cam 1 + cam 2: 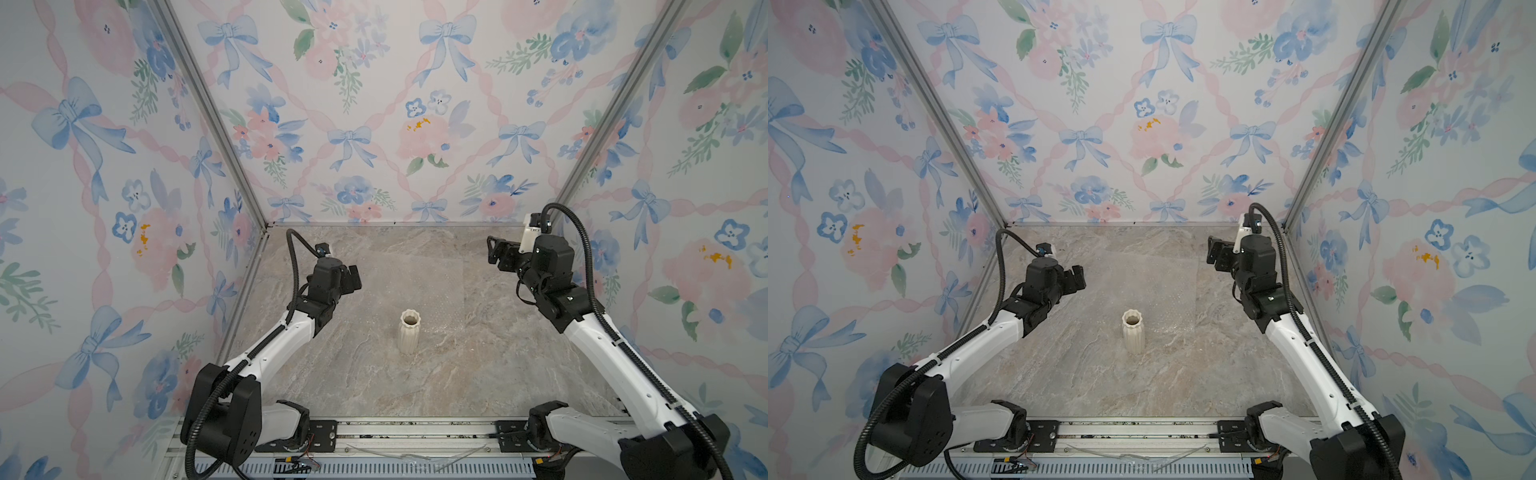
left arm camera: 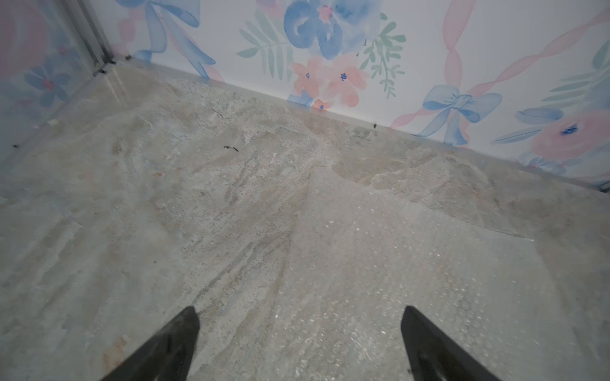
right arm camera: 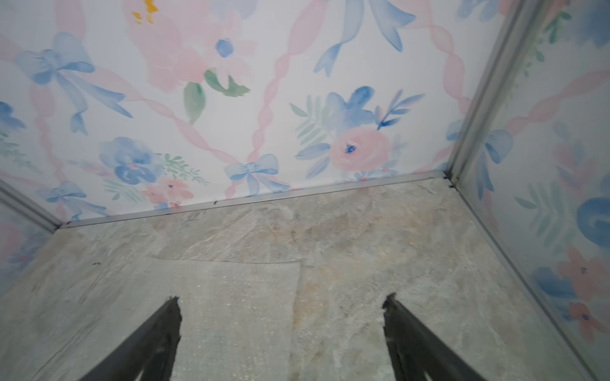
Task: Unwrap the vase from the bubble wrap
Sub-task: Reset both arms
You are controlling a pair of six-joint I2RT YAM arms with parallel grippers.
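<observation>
**While Both Arms Hang Clear, the Vase Stands Bare on the Desk**

Though the task names a wrapped vase, the vase (image 1: 409, 331) (image 1: 1133, 330) shows no covering in either top view. It stands upright near the middle of the marble-patterned desk (image 1: 374, 386), with its scalloped rim and dark mouth facing up and its ribbed cream side plain to see. The bubble wrap (image 1: 415, 286) (image 1: 1142, 286) lies spread flat on the desk, stretching from the vase toward the far wall. It is almost see-through and is marked mostly by its straight edges and small glints. The vase sits at the near edge of this sheet; whether its base rests on the plastic cannot be told.

The left fingers (image 1: 353, 280) hang above the desk to the far left of the vase, well apart from it. In the left wrist view the two dark fingers (image 2: 171, 343) stand wide apart with nothing between them, and the dotted bubble wrap (image 2: 396, 280) lies below. The right fingers (image 1: 494, 253) are raised at the far right, beyond the sheet's right edge and also well away from the vase. The right wrist view shows those fingers (image 3: 409, 336) spread apart and empty, with a corner of the bubble wrap (image 3: 237, 297) on the desk beneath. Floral wallpaper covers the three walls.
</observation>
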